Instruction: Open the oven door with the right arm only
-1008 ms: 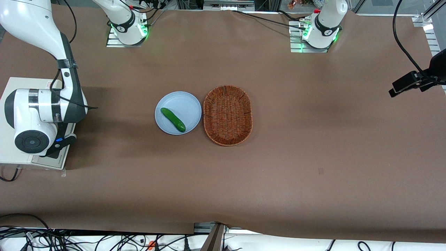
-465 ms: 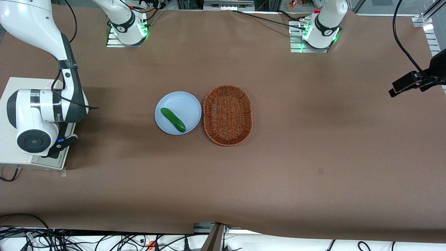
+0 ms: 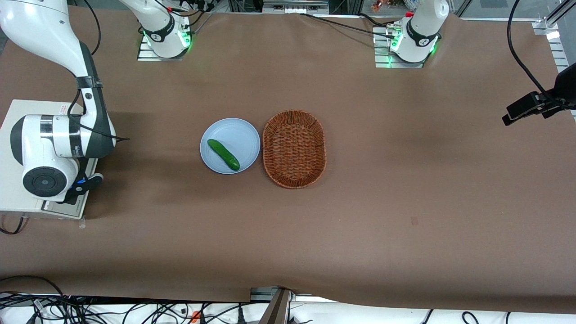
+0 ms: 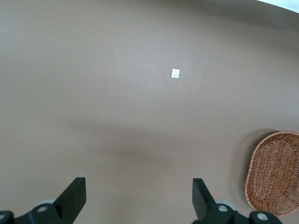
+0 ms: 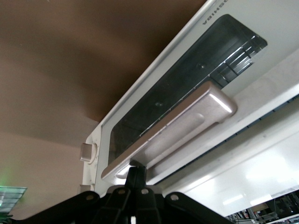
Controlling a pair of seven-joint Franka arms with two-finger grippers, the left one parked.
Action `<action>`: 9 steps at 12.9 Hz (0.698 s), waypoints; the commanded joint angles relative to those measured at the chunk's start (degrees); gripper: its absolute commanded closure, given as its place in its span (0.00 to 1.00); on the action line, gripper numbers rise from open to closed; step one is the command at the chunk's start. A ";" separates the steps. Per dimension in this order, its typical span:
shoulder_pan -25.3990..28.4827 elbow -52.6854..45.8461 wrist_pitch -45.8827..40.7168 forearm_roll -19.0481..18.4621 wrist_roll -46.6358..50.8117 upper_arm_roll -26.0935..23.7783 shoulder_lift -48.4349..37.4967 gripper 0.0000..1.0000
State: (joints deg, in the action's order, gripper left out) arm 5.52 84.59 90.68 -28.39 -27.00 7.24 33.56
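Handling: the oven door is a stiff, hinged panel of cream frame and dark glass. It probably swings with little effort, but the small oven looks light enough to slide on the table if it is pulled hard. The glass should not be pushed on.
Hold point: the silver bar handle is the only sound place to grip. It looks smooth and may be slippery, so a pull near its middle would turn the door more evenly than one at its end.
Gripper: the gripper sits at one end of the handle, touching its edge. Its fingers look drawn together into one narrow dark tip and hold nothing, so it seems to hook or press the bar, not clamp it.
Arm: the right arm hangs over the oven, its wrist low at the door's edge.
Location: the oven stands at the working arm's end of the table, well apart from the blue plate and the wicker basket.
Facing: the door faces the middle of the table. In the front view a pale strip of it shows under the gripper, and I judge it shut.
Long axis: door and handle run level, along the oven's front.
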 commanded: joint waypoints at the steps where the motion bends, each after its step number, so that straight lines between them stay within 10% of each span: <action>1: -0.42 1.54 4.42 3.94 1.51 -0.29 2.29 1.00; 9: -1.12 1.54 9.60 8.35 1.51 -0.29 7.21 1.00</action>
State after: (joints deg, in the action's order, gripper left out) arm 6.95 84.66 94.15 -18.18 -24.84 5.46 36.05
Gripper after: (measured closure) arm 0.991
